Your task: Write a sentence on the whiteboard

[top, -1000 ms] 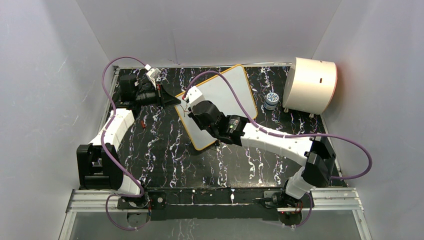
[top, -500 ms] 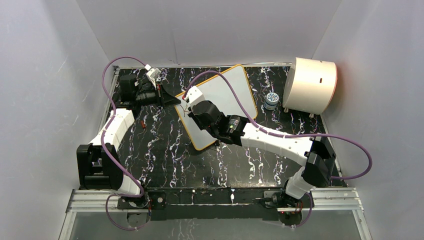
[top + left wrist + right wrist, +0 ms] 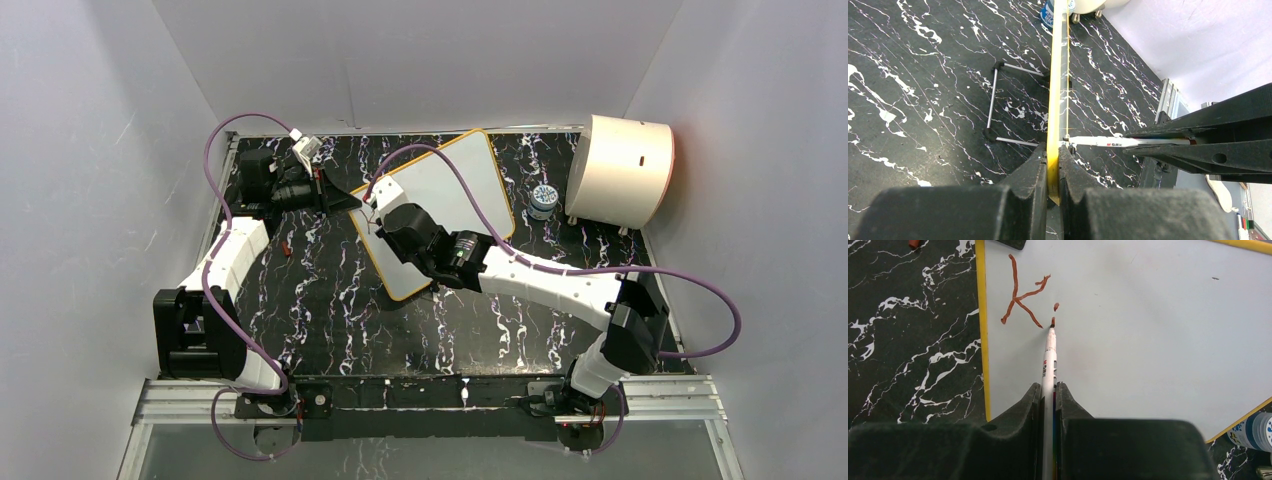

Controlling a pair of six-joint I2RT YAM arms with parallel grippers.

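Our right hand (image 3: 1048, 387) has its two matte black fingers pressed shut on one slim white marker (image 3: 1049, 360), a round barrel with black print and a dark tip. We see that tip touching the whiteboard (image 3: 1148, 330) at the foot of a short stroke. Of the sentence (image 3: 1023, 300) we count two letters in orange-red ink: a large K and, at its 4 o'clock, an i with its dot. In the right wrist view both sit near the board's 9 o'clock edge.

The whiteboard is one flat, smooth white rectangle with rounded corners and a thin yellow-orange rim. In the top view it sits slanted at 12 o'clock on the table, partly under the right wrist.

Our left hand (image 3: 1053, 150) is clamped on the board's rim, one finger on each face, and its camera sees the board edge-on. At 9 o'clock of that edge stands one thin metal wire stand (image 3: 991, 100) with black feet. We cannot tell whether the board leans on it.

One black marbled mat (image 3: 330, 300) with white veins covers the table. At 2 o'clock sits one cream half-cylinder drum (image 3: 620, 170). Between it and the board is one small blue-and-white jar (image 3: 542, 200). We count two purple cables (image 3: 215, 150), one per arm.
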